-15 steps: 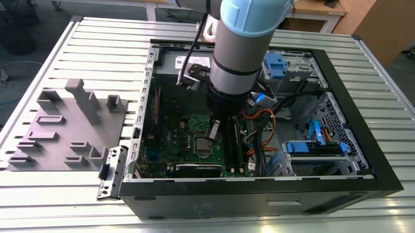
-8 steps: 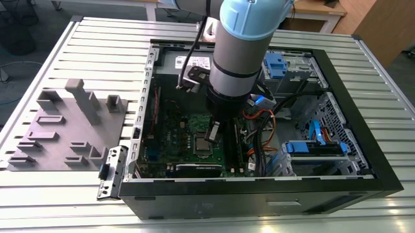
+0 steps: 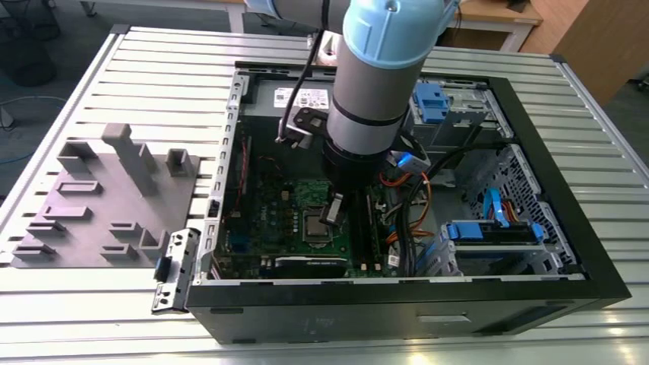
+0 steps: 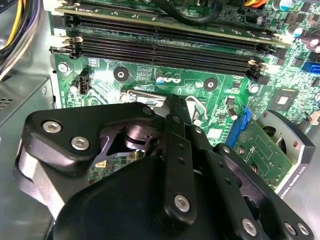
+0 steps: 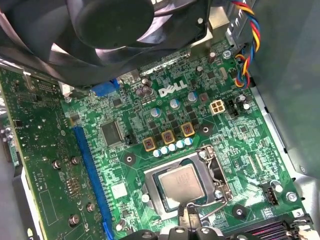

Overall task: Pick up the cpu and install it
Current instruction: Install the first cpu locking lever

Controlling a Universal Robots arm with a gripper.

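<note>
You have the table (image 3: 121, 68) of grey slats carrying an open case (image 3: 568, 251), which fills the middle and the exterior view's right. At nine o'clock from the case lies the grey tray (image 3: 102, 205) with its upright blocks. The arm (image 3: 381, 84) comes down from twelve o'clock into the case, over the green board (image 3: 279, 209).

In the first wrist view you look onto that board (image 5: 240, 130), with a black fan (image 5: 115, 30) looming at twelve o'clock and a long blue slot (image 5: 92, 170) running toward seven o'clock. Bundled coloured wires (image 5: 247, 30) hang at two o'clock.

In the second wrist view, long black memory slots (image 4: 165, 50) cross the board beyond the gripper body.

The socket (image 5: 150, 192) sits low in the first wrist view, its silver frame around the cpu (image 5: 180, 186). The cpu lies flat inside the socket, shiny top up.

The gripper (image 5: 189, 216) stands at the cpu's six o'clock edge in the first wrist view, its tip just at or touching that edge. In the second wrist view the gripper (image 4: 172, 112) points down at the socket area. The fingers are closed.
</note>
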